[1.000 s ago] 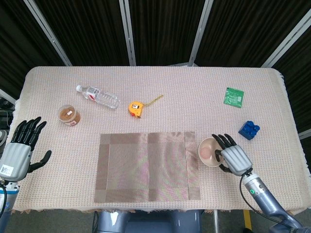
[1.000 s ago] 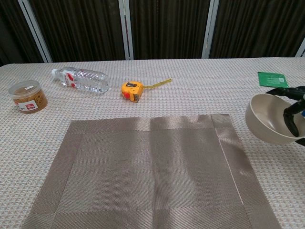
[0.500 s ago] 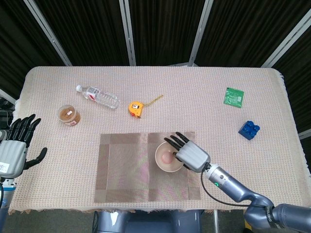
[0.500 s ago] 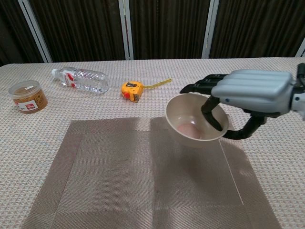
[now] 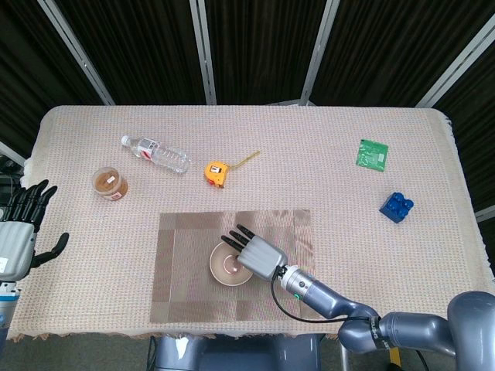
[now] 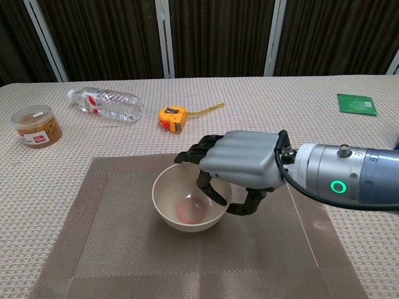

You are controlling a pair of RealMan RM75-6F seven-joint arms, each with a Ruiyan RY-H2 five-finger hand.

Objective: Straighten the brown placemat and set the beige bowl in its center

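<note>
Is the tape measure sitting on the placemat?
No, the tape measure lies on the tablecloth beyond the placemat's far edge, apart from it.

A beige woven cloth (image 5: 325, 154) covers the counter. At its far left lies a clear plastic water bottle (image 5: 155, 154) on its side, its white cap pointing to the left edge. Nearer, just beside it, stands a small round jar (image 5: 110, 183) of brown contents with a red-and-white label. A yellow tape measure (image 5: 216, 172) sits near the middle, a short length of its tape drawn out. On the right side lie a green packet (image 5: 372, 154) and, nearer, a blue toy brick (image 5: 396, 207). Dark curtains with pale metal bars (image 5: 203, 48) hang behind.
</note>
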